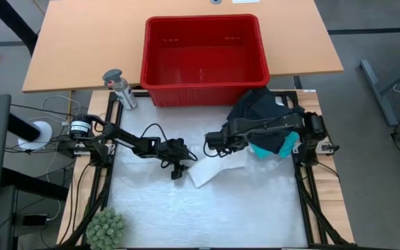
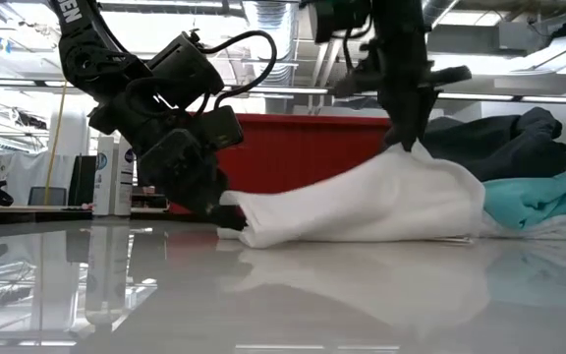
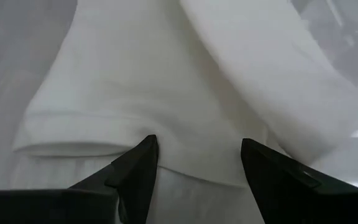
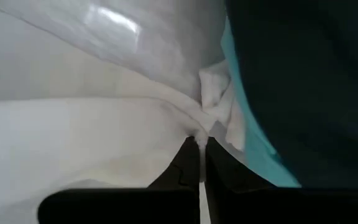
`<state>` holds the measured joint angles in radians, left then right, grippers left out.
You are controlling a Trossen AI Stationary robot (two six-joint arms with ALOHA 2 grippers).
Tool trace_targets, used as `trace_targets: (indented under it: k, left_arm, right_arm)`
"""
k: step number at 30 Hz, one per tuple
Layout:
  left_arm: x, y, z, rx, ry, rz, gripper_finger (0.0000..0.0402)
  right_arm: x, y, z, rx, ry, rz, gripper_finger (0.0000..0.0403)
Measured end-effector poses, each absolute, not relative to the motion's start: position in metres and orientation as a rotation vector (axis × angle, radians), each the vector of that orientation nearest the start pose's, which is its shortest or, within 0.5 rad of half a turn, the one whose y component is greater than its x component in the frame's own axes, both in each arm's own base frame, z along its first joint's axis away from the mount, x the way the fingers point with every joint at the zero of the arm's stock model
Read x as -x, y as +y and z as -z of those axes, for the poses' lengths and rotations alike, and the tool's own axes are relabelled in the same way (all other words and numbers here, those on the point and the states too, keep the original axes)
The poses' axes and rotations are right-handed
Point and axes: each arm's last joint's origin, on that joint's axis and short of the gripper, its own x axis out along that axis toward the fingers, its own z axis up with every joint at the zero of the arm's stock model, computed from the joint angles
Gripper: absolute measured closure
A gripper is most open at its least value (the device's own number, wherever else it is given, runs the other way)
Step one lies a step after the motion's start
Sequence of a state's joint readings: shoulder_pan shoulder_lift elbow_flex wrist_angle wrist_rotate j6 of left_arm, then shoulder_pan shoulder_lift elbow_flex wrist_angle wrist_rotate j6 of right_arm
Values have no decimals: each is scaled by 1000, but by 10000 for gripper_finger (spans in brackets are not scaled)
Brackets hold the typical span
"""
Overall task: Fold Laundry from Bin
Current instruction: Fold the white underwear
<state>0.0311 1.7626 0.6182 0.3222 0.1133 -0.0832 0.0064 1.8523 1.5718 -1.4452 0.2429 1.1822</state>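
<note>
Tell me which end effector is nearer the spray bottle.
Left. The left end effector sits nearer the spray bottle, open at the white garment; the right end effector pinches it farther off.

Bright overhead light; glossy table [image 2: 283, 295] glare; wrist views soft.

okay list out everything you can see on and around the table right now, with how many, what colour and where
bin: one, red, table's far middle.
white garment: one, on the mat's centre, one part lifted.
dark clothing: one pile, black, right of the bin.
turquoise shirt: one, under the dark pile.
spray bottle: one, grey-capped, left of the bin.
spiky ball: one, green, near-left corner.
left gripper: open, at the white garment's edge.
right gripper: shut on white garment, lifting it.
</note>
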Motion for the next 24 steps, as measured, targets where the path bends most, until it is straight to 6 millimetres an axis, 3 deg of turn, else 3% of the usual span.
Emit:
trace_targets:
  k: [6,11,16,24]
  left_arm:
    - [-292,4,-94,179,825,75,181]
    - [-292,3,-94,217,823,57,181]
    - [-292,3,-95,245,820,42,181]
    - [-293,-6,-95,269,822,57,181]
  right_arm:
    - [-324,-9,-233,-698,1474,1097,374]
    - [-323,7,-218,-731,1526,998,367]
    - [-324,27,-217,-699,1528,927,354]
    - [-313,26,-219,-523,1617,955,271]
